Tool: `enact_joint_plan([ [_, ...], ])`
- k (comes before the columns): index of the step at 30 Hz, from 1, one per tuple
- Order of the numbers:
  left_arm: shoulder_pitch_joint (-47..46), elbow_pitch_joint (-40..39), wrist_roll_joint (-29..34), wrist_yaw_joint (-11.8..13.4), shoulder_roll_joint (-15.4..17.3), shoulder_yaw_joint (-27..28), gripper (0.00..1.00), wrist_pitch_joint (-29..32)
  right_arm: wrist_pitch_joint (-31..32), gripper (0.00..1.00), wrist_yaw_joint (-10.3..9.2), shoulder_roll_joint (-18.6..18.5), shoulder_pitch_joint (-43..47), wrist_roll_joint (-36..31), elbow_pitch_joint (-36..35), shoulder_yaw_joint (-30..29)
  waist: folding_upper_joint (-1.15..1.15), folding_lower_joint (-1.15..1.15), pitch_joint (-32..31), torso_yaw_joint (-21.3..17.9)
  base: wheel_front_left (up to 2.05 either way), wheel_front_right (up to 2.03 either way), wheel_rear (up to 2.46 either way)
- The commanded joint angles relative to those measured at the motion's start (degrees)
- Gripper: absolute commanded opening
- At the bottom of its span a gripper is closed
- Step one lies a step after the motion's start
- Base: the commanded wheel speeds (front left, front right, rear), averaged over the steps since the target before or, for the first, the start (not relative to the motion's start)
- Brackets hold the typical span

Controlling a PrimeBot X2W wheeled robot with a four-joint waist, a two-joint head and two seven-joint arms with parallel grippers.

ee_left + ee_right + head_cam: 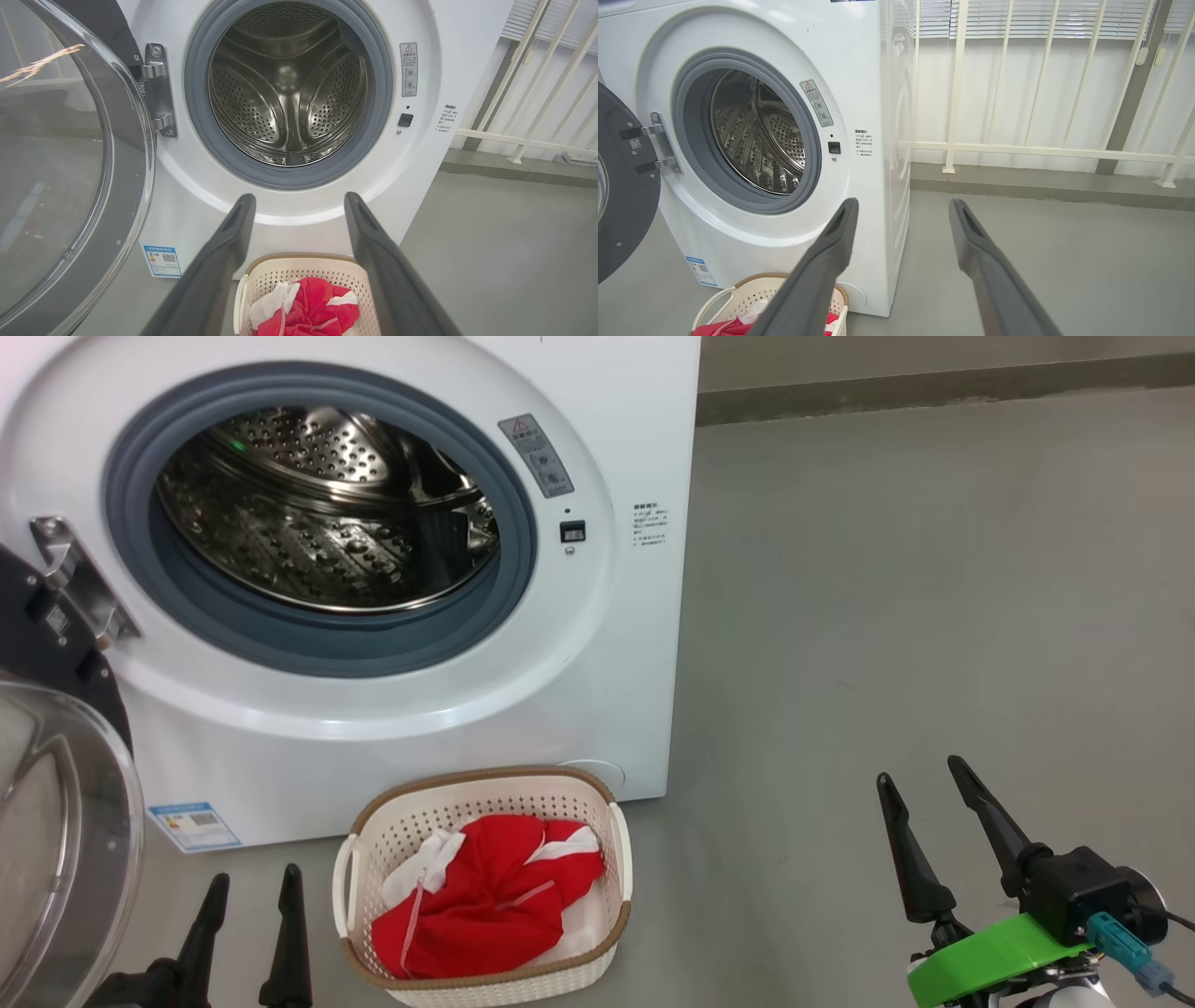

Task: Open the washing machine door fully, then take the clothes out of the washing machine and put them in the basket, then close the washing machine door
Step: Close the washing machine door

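Observation:
The white washing machine point(616, 457) point(425, 154) point(859, 60) stands with its steel drum bare inside. Its door point(65, 840) point(60, 154) point(621, 205), black-rimmed with a clear glass bowl, hangs swung out to the left. On the floor in front sits the cream basket point(485, 784) point(299, 270) point(738, 294) with the red and white clothes point(485, 896) point(313, 312) point(717, 329) piled in it. My left gripper point(254, 885) point(299, 200) hovers open just left of the basket, fingers aimed at the machine. My right gripper point(924, 773) point(903, 205) stands open over bare floor to the right, nothing between its fingers.
Grey floor point(934, 569) stretches to the right of the machine. A white railing point(1041, 151) and blinds line the wall behind it. A blue label point(194, 826) sticks to the machine's lower left front, near the open door's edge.

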Motion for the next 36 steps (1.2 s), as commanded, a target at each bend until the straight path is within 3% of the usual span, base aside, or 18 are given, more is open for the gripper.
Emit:
enact_joint_plan([
  [1,-0.76,-1.59,-0.21,-0.35,0.58,1.45,1.0,-0.69,-0.36,1.0,0.36,-0.73,-1.1,0.58,-1.22,1.64,0.0,0.0,0.0,0.11,-0.59,0.59,0.0],
  [19,-0.74,-2.48,0.27,-0.36,0.31,1.77,1.0,-0.69,-0.36,1.0,0.36,-0.55,-1.17,0.86,-0.99,3.1,0.0,0.0,-0.1,2.69,-0.05,0.05,0.0],
  [36,-0.19,-6.65,1.08,3.46,0.17,1.42,1.0,-0.69,-0.36,1.0,0.36,-0.71,-3.28,1.4,-0.8,7.26,0.0,0.0,0.35,12.77,0.0,0.0,0.0],
])
